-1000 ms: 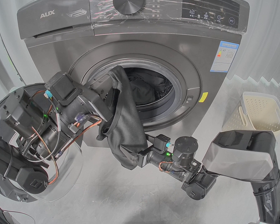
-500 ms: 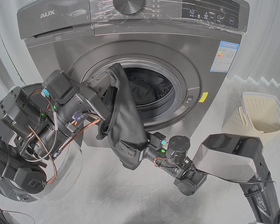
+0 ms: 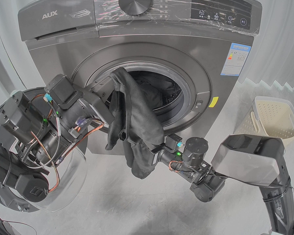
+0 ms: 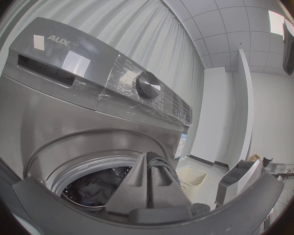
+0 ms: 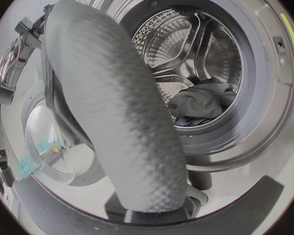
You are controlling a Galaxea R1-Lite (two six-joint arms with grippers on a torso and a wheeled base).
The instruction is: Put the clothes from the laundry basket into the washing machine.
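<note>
The left gripper (image 4: 148,162) clenches a dark garment (image 3: 137,115) at the washing machine's (image 3: 199,59) opening. The garment covers the right gripper (image 3: 153,150), so its grip I cannot tell.

Bright even overhead light, dark fisheye corners

Matt black cloth garment (image 3: 137,115) — brushed-metal washing machine (image 3: 186,49), perforated plastic basket (image 3: 250,123).

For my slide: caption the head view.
Dark grey fabric garment hangs between left gripper and right gripper before the open grey front-loading washing machine; cream perforated plastic laundry basket beside it.
</note>
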